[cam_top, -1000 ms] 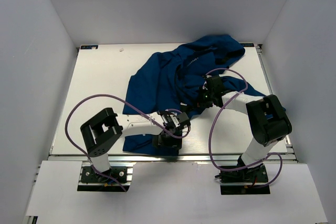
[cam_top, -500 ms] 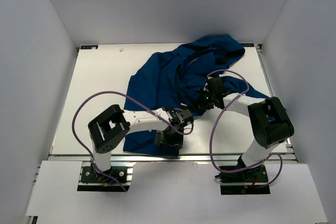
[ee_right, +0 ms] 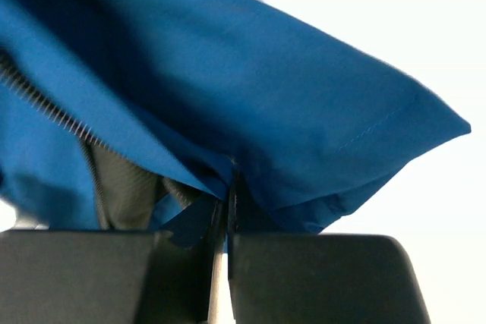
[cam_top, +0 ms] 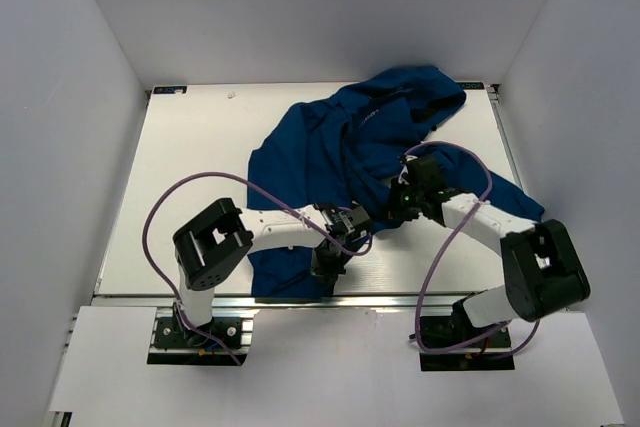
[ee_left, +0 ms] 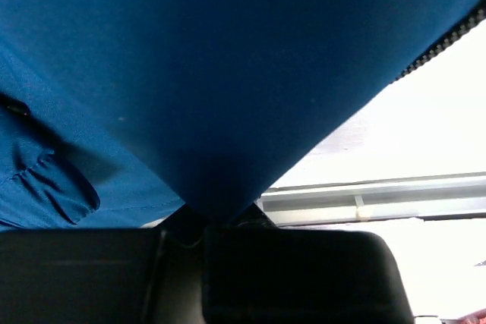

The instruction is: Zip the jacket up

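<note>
White table (cam_top: 180,197), pale walls on three sides. The jacket (cam_top: 330,147) lies crumpled from table centre toward the far right corner, front open.

Left gripper (cam_top: 326,261) is at the near hem, jaws pinching a fold of blue fabric, zipper teeth (ee_left: 456,36) just beside. Right gripper (cam_top: 399,204) is mid-front, jaws pressed together on fabric beside a tooth row.

Judged step: gathering the front edges; slider not visible. Next move probably needs both bottom zipper ends brought together and aligned.

right gripper (ee_right: 228,221) pinched tight on a fold of the jacket (ee_right: 288,104), blue fabric bunching up right at the pinch, zipper teeth (ee_right: 47,102) running diagonally on the left, blown-out white behind
</note>
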`<state>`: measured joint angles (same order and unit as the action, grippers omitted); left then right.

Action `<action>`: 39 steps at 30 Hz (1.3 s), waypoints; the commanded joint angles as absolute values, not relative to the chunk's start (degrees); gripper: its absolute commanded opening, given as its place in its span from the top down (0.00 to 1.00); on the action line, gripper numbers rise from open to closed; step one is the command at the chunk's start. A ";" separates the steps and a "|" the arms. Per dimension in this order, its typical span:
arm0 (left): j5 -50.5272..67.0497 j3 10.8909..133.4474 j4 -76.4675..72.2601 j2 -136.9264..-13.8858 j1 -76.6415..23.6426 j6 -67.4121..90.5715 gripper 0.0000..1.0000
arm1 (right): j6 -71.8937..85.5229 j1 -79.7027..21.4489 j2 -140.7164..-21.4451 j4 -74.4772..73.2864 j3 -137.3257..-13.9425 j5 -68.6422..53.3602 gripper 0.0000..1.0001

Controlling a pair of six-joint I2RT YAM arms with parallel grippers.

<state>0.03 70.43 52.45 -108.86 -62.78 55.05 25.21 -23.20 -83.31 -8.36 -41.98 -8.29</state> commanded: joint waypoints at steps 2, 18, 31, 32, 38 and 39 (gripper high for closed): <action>-11.51 66.00 50.80 -110.93 -62.84 54.32 1.00 | 22.59 -22.85 -76.48 -10.10 -40.26 -15.53 1.00; -20.66 59.16 36.75 -68.83 -61.18 45.00 1.00 | 14.68 -22.76 -60.12 -12.40 -35.51 -37.60 1.00; -15.30 57.30 19.09 -64.16 -60.21 38.06 1.00 | 20.04 -22.41 -53.27 8.16 -31.21 -52.30 1.00; -14.86 57.48 18.38 -64.16 -60.12 37.80 1.00 | 19.95 -22.41 -52.74 10.70 -29.98 -52.29 1.00; -6.26 55.37 11.52 -63.45 -58.10 37.09 1.00 | 19.34 -22.41 -50.71 20.55 -25.93 -53.16 1.00; -4.94 55.11 11.17 -63.81 -57.57 37.09 1.00 | 18.90 -22.41 -50.97 22.57 -25.58 -54.13 1.00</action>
